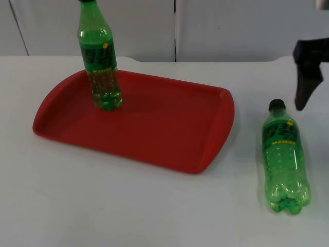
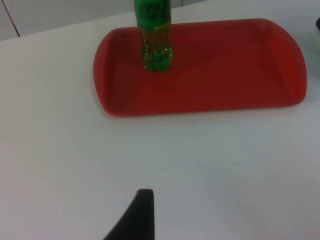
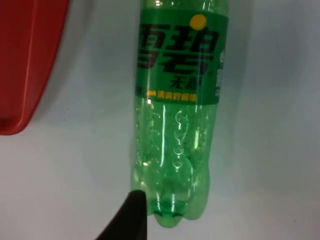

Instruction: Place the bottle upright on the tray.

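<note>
Top view: one green plastic bottle (image 1: 101, 62) stands upright on the red plastic tray (image 1: 169, 134); a second green bottle (image 1: 284, 157) lies on the white counter (image 1: 103, 206) beside it. The right tool (image 1: 307, 77) hovers near its cap, grip state unclear.

Left wrist view: the left tool (image 2: 137, 217) waits, state unclear.

Right wrist view: the lying bottle could roll if nudged off-centre.

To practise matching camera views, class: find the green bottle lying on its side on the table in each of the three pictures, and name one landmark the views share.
Top view: the lying bottle rests on the white table, apart from the red tray, cap pointing toward the right gripper.
Left wrist view: only its cap end shows, at the right edge; here the upright bottle stands on the tray.
Right wrist view: the lying bottle lies beside the tray's edge.
Shared landmark: the red tray.
</note>
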